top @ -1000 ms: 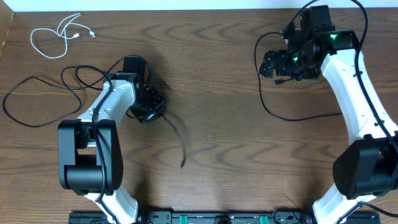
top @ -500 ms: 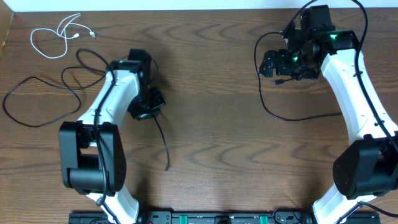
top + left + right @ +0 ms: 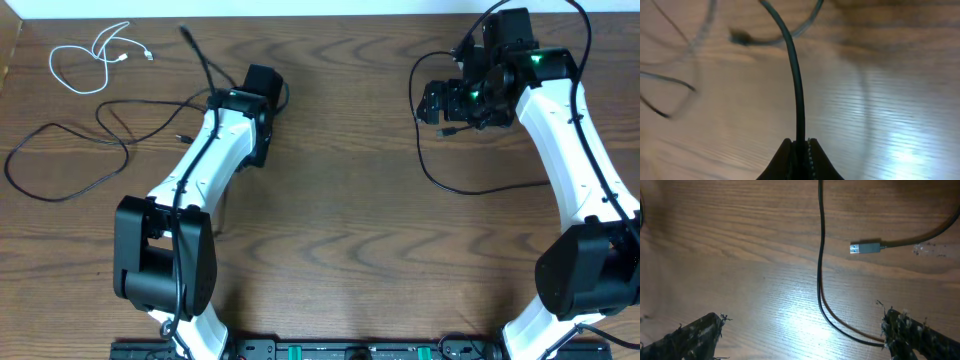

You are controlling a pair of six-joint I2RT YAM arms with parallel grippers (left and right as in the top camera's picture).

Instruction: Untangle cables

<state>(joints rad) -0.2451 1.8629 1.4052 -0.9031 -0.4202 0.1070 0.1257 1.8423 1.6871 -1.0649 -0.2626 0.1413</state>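
Left hand (image 3: 800, 144) is clenched on a black cable (image 3: 797, 90), the strand pinched right at the tips of the jaws. From that pinch the cable runs straight out ahead of the hand, so its long axis lines up with the hand itself, then bends off to the left at the far end. Beyond the bend, in the wrist view, more dark strands and what looks like a small plug lie blurred on the tabletop (image 3: 340, 200); which of them belongs to the held cable I cannot tell.

From overhead, the arm's own lead stands up from the left arm toward the far-left corner, and wide black loops (image 3: 60, 190) spread flat to the left of the arm. A white cable (image 3: 85, 60) lies coiled just past them, apart from the black ones.

So the slack and the crossings all lie to the left and beyond the hand. A pull would likely have to go the opposite way, toward the bare middle, along the cable's own line.

Right hand (image 3: 805, 332) hangs spread wide and holds nothing, well apart on the far right, above a second black cable (image 3: 820, 255) and its plug (image 3: 865, 247). The left arm is plainly the nearer to the loops.
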